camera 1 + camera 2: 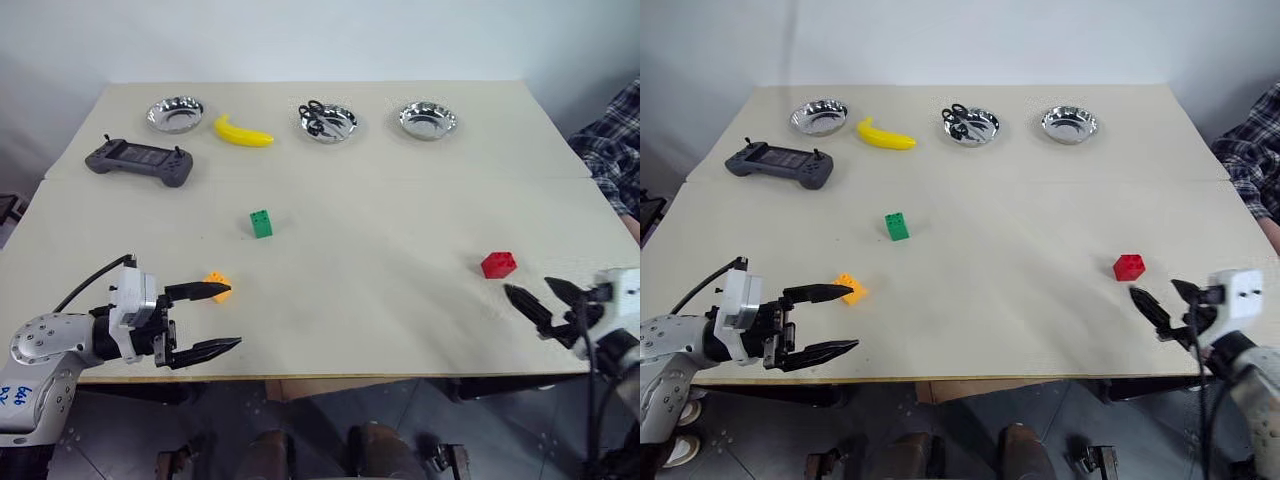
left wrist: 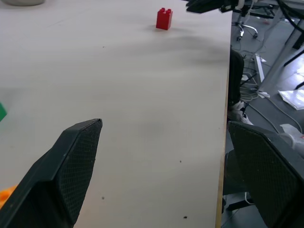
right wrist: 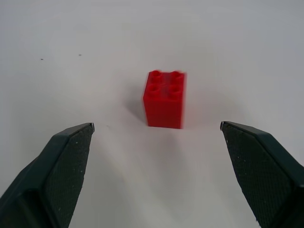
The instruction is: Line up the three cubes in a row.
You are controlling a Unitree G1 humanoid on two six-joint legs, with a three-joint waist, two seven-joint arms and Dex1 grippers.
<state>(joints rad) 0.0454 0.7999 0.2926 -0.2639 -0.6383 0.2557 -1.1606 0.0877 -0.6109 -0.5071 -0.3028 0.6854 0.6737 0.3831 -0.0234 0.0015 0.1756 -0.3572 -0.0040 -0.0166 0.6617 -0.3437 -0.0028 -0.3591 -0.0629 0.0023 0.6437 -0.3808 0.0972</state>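
Three cubes lie apart on the beige table point(image 1: 400, 320). The green cube point(image 1: 261, 223) stands left of centre. Near the front left sits the orange-yellow cube point(image 1: 218, 286), partly behind the upper finger of my left gripper point(image 1: 232, 317), which is open and empty just beside it. The red cube point(image 1: 498, 264) rests at the right; my right gripper point(image 1: 530, 297) is open a short way in front of it, pointing at it. In the right wrist view the red cube point(image 3: 164, 99) stands between and beyond the two spread fingers, untouched.
Along the far edge stand three metal bowls point(image 1: 175, 113) point(image 1: 328, 122) point(image 1: 427, 119), the middle one holding black scissors. A banana point(image 1: 243, 133) and a grey game controller point(image 1: 139, 160) lie at the far left. A person's plaid sleeve point(image 1: 612, 150) shows at the right.
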